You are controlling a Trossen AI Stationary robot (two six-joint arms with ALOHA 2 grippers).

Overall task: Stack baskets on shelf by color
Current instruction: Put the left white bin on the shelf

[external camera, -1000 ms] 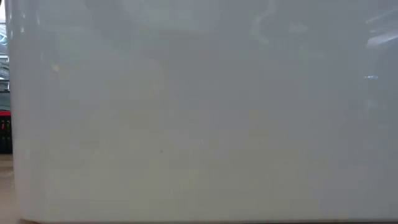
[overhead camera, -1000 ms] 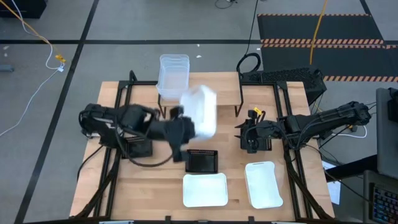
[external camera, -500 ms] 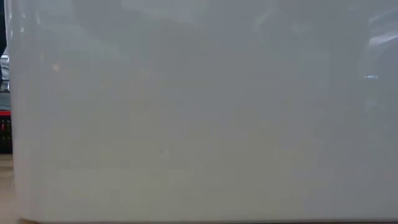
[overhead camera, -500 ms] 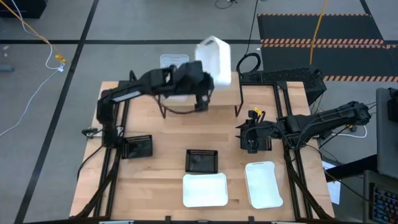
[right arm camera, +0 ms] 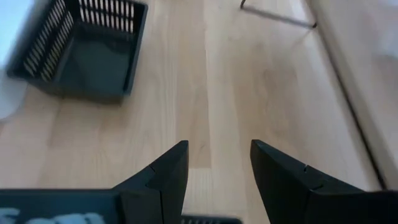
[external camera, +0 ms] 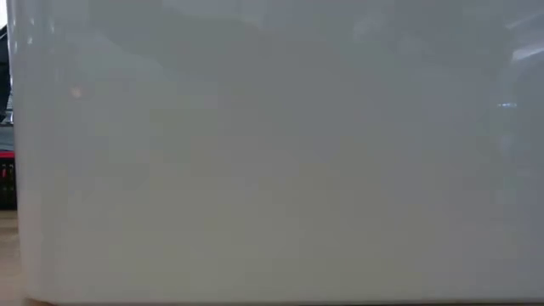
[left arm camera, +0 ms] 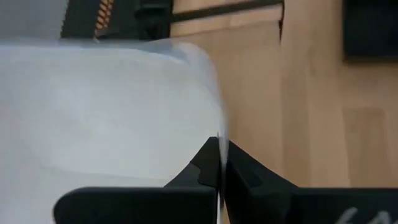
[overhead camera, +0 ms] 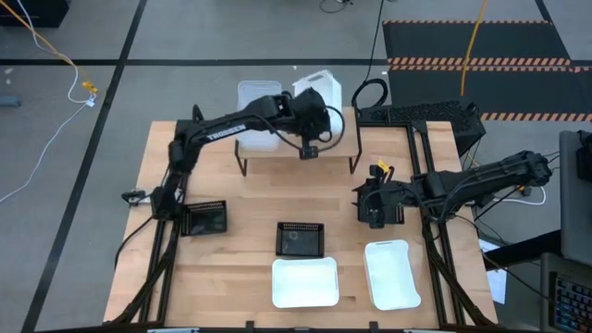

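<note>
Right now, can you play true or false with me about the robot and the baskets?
1. The left gripper is pinching a white basket by its wall. True.
2. The right gripper holds a black basket. False: it is open and empty, over bare table.
3. Two white baskets lie at the table's near edge. True.
4. The clear basket sits on the floor. False: it sits on the shelf.

Pale wood grain is shown on the tabletop [overhead camera: 231, 268], matt; the white basket [left arm camera: 106, 106] is seen as smooth plastic; the black basket [right arm camera: 87, 46] as slotted, matt plastic.
</note>
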